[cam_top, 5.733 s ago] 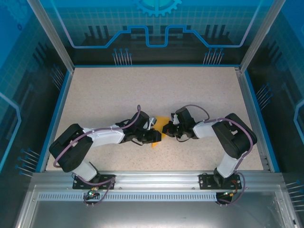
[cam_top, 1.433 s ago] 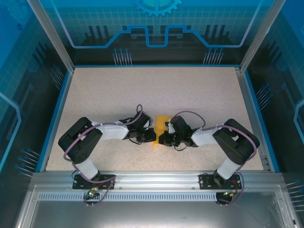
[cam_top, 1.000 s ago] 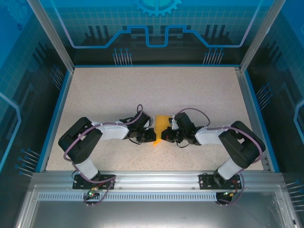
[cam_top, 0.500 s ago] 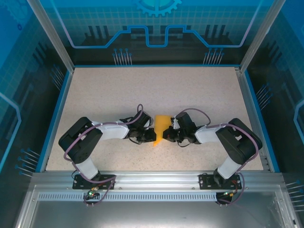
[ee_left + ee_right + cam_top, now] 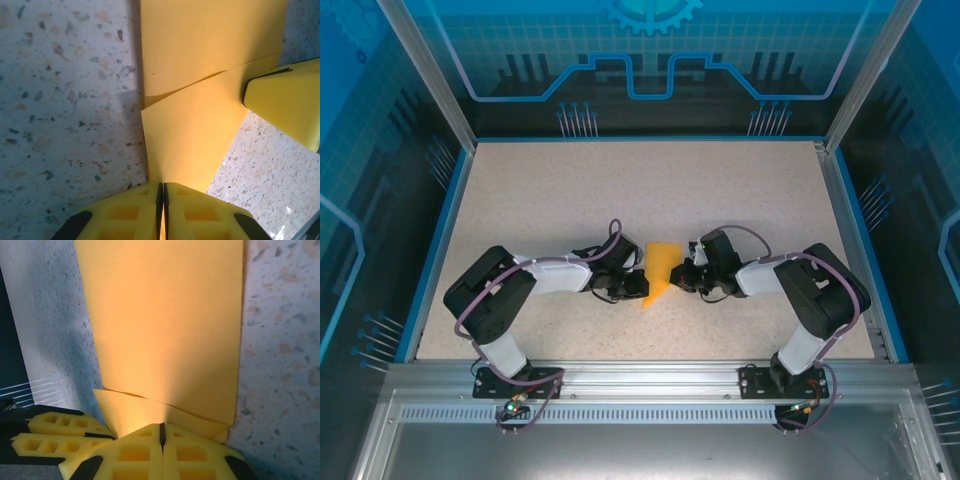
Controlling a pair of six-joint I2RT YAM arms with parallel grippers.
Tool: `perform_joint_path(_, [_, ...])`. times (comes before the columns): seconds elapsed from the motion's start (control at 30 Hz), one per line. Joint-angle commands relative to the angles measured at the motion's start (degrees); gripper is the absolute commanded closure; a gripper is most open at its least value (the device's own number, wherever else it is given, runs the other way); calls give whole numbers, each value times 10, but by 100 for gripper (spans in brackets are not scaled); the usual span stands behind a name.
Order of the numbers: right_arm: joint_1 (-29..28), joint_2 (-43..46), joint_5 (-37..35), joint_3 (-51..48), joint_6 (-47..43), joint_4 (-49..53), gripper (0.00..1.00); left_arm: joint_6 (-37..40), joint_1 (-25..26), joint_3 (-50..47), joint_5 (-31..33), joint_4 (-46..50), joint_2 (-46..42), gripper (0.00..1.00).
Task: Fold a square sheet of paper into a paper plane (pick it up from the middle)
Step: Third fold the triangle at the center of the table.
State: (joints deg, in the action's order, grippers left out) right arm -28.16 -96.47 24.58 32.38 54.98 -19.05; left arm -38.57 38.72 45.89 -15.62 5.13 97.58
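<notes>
Speckled beige tabletop (image 5: pixel 540 200). Orange-yellow paper sheet (image 5: pixel 661 268) lies at centre between both arms, partly folded: overlapping flaps, one tapered end, no dart yet; most creasing judged outstanding. Left gripper (image 5: pixel 162 192): jaws pinching the sheet's tapered end. Right gripper (image 5: pixel 161 432): jaws pressed together, tip at the sheet's edge, crowding it.

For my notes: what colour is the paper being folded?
Plain orange-yellow, no pattern; the paper shows best in the right wrist view.

One paper sheet (image 5: pixel 662 262) — two claws (image 5: pixel 163 185) (image 5: pixel 161 426).
</notes>
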Motion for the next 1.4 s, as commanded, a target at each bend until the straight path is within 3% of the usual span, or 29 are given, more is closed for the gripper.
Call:
perform_joint_path(0.0, [8, 6, -9, 8, -13, 18, 100, 16, -3, 5, 15, 35, 9, 86])
perform_joint_path(0.6, [45, -24, -24, 22, -38, 52, 100, 15, -3, 11, 10, 36, 9, 86])
perform_joint_path(1.03, [79, -21, 10, 29, -47, 50, 100, 16, -2, 12, 10, 37, 14, 86])
perform_joint_path(1.37, [50, 64, -26, 39, -71, 116, 99, 17, -2, 12, 5, 35, 6, 86])
